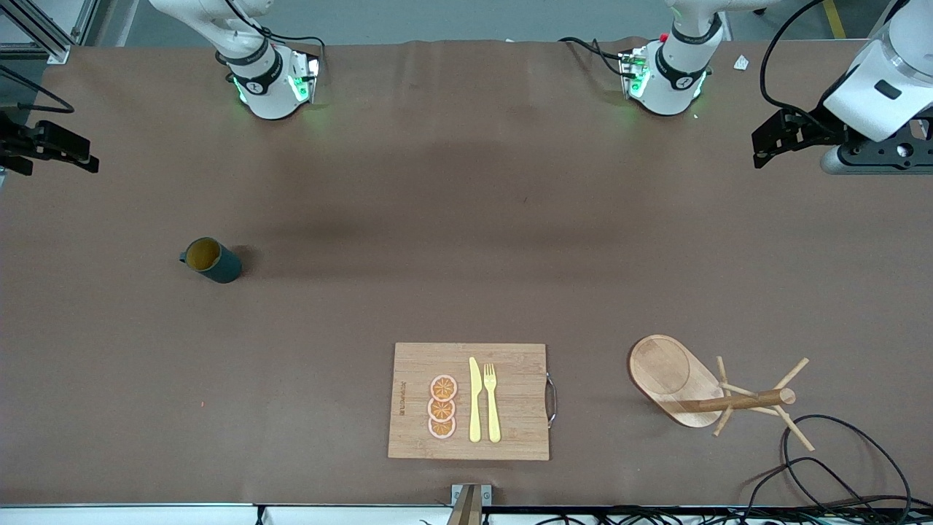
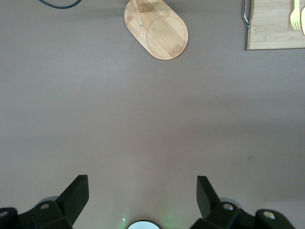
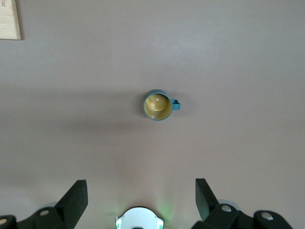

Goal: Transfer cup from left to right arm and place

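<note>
The cup (image 1: 211, 260), a dark teal mug with a tan inside, stands upright on the brown table toward the right arm's end. It also shows in the right wrist view (image 3: 157, 105), its handle to one side. My right gripper (image 1: 87, 159) hangs open and empty over the table's edge at the right arm's end, well apart from the cup; its jaws stand wide in the right wrist view (image 3: 141, 191). My left gripper (image 1: 762, 149) hangs open and empty over the left arm's end of the table, and also shows in the left wrist view (image 2: 142, 191).
A wooden cutting board (image 1: 415, 364) with three orange slices, a yellow knife and a fork lies near the front camera. A wooden peg rack (image 1: 670, 372) stands upright beside it, toward the left arm's end. Black cables (image 1: 838, 467) loop at that corner.
</note>
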{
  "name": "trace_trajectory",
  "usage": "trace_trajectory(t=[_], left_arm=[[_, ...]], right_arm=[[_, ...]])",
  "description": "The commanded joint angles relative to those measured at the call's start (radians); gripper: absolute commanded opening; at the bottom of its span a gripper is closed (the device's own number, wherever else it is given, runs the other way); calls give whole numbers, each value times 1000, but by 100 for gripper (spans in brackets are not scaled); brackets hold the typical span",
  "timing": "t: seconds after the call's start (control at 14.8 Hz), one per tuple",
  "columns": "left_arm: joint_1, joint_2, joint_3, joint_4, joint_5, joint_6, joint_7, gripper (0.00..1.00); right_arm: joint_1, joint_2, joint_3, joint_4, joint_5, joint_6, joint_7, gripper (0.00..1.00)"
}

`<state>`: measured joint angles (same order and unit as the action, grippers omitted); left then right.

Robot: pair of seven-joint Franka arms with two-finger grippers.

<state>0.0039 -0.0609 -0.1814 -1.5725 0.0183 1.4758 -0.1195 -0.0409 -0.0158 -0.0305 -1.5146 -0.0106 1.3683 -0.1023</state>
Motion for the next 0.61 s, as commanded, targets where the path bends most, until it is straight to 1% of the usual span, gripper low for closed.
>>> trace_trajectory(t=[0.0, 0.2, 0.54], left_arm=[[7, -14, -3, 6, -6, 8, 12, 100], [7, -10, -3, 17, -6, 6, 14, 100], [7, -5, 0, 23, -6, 6, 14, 100]], right_arm=[[-10, -95, 7, -99, 12, 34, 18, 100], [-11, -98, 9, -99, 12, 37, 52, 100], [-13, -104, 6, -96, 17, 31, 53, 100]])
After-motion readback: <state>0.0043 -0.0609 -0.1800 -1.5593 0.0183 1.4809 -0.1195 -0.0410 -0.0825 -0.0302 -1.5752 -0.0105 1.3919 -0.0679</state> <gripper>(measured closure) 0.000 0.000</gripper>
